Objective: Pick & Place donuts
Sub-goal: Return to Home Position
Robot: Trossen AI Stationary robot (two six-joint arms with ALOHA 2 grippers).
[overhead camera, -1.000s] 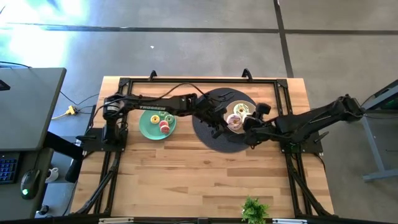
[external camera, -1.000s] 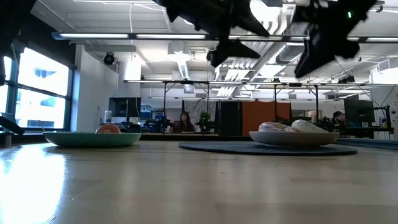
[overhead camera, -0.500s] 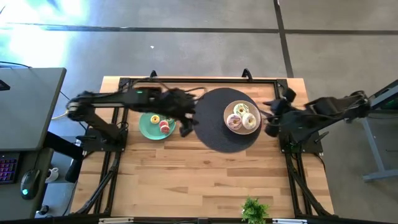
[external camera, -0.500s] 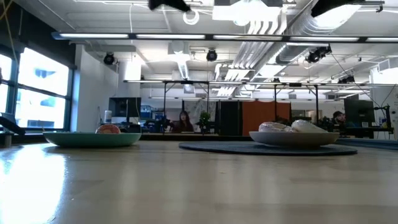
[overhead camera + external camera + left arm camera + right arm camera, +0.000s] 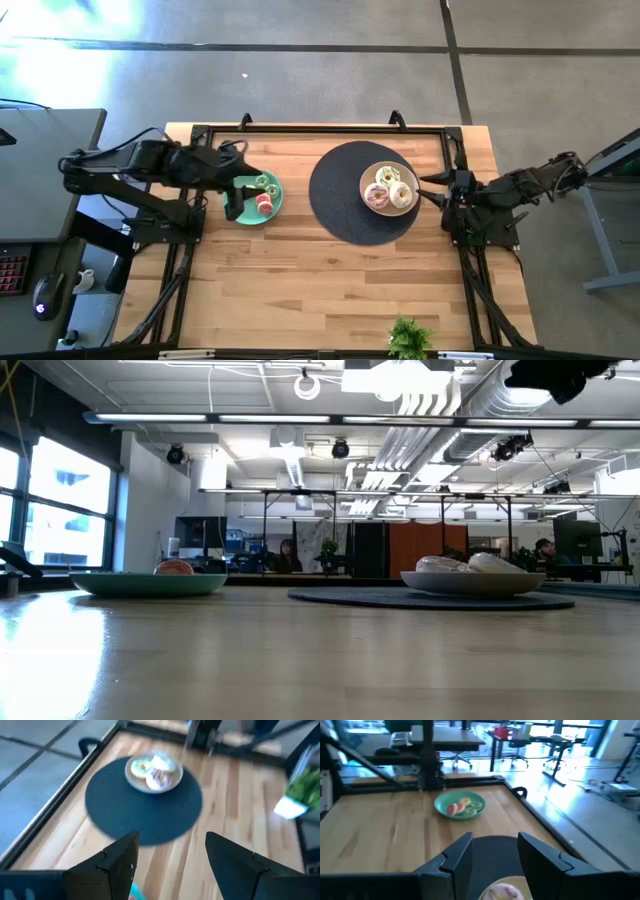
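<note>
A beige plate (image 5: 390, 187) sits on a round dark mat (image 5: 340, 200) and holds three larger donuts: pale green (image 5: 387, 177), pink (image 5: 378, 197) and white (image 5: 402, 194). A green plate (image 5: 255, 197) on the table's left holds tiny donuts: yellow (image 5: 249, 190), red-pink (image 5: 264, 203) and green (image 5: 268, 184). My left gripper (image 5: 238, 195) hangs open over the green plate's left rim. Its wrist view looks across at the beige plate (image 5: 154, 770). My right gripper (image 5: 428, 188) is open, just right of the beige plate. Its wrist view shows the green plate (image 5: 460, 806).
A leafy green plant in a white pot stands at the table's near edge. Black frame rails (image 5: 320, 128) run along the far edge and both sides. In the low view both plates (image 5: 150, 582) (image 5: 470, 582) rest on the table, with bare wood between and in front of them.
Both arms have pulled away from the beige plate. The left gripper moved toward the table's left until it was over the green plate. The right gripper moved toward the right edge. Both rose, the left one out of the low view, uncovering the three donuts on the beige plate.
</note>
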